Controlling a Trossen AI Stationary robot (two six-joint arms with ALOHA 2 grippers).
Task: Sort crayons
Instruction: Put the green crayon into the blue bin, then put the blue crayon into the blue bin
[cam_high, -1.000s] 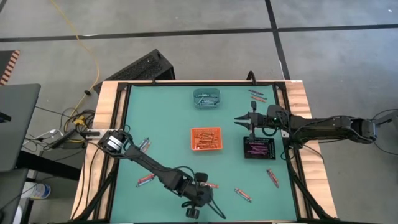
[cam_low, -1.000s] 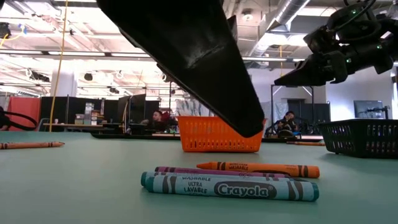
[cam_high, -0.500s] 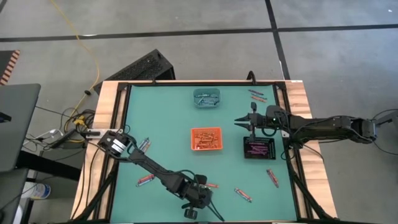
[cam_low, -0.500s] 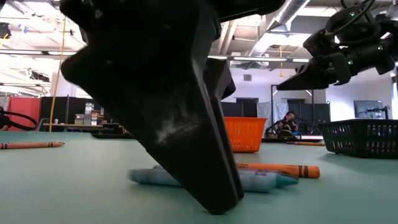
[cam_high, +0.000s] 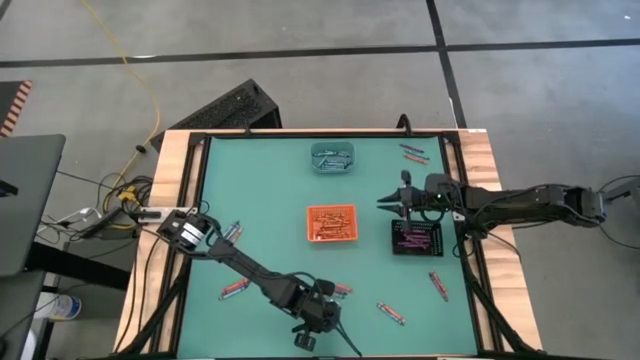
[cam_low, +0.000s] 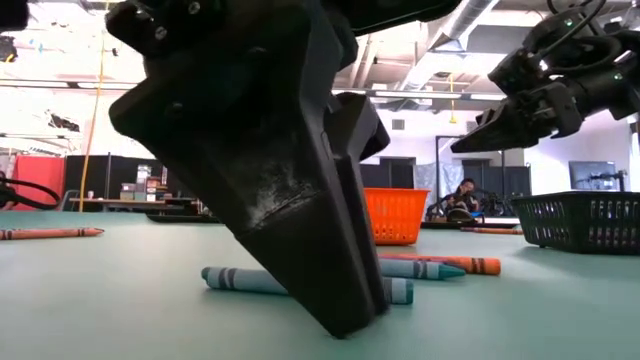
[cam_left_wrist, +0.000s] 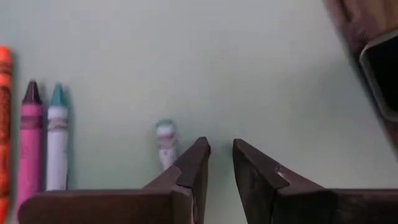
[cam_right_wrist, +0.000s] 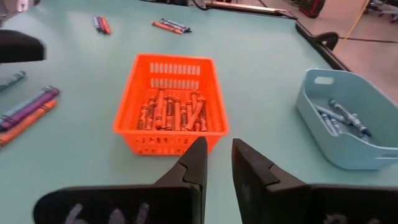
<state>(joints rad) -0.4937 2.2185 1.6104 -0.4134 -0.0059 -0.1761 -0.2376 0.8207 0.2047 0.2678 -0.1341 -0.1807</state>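
Near the table's near edge my left gripper (cam_high: 324, 296) points steeply down with its fingertips at the table top (cam_low: 345, 322). Its fingers (cam_left_wrist: 221, 144) stand a narrow gap apart with nothing between them. A teal crayon (cam_left_wrist: 165, 138) lies flat right beside one finger. An orange, a pink and a teal crayon (cam_left_wrist: 43, 146) lie side by side farther off. My right gripper (cam_high: 384, 201) hovers above the table beside the black tray (cam_high: 417, 238), slightly open and empty (cam_right_wrist: 219, 155). My left gripper's fingertip (cam_low: 350, 310) stands on the table, coming from above at a slant. The teal crayon's middle (cam_low: 250, 280) runs behind the outer side of that finger (cam_left_wrist: 186, 171) and seems to lie against it. The finger hides the spot, so I cannot tell if they touch.
An orange tray (cam_high: 331, 223) with orange crayons stands mid-table, a teal tray (cam_high: 332, 157) with bluish crayons at the far edge. Loose crayons lie at left (cam_high: 232, 232) (cam_high: 234, 290), near right (cam_high: 391, 313) (cam_high: 438, 285) and far right (cam_high: 412, 153). A black frame edges the table.
My left gripper has come down onto the table by the crayon group and tipped steeper. The front teal crayon has slid along the table away from the purple and orange ones and turned a little; the others shifted a little too.
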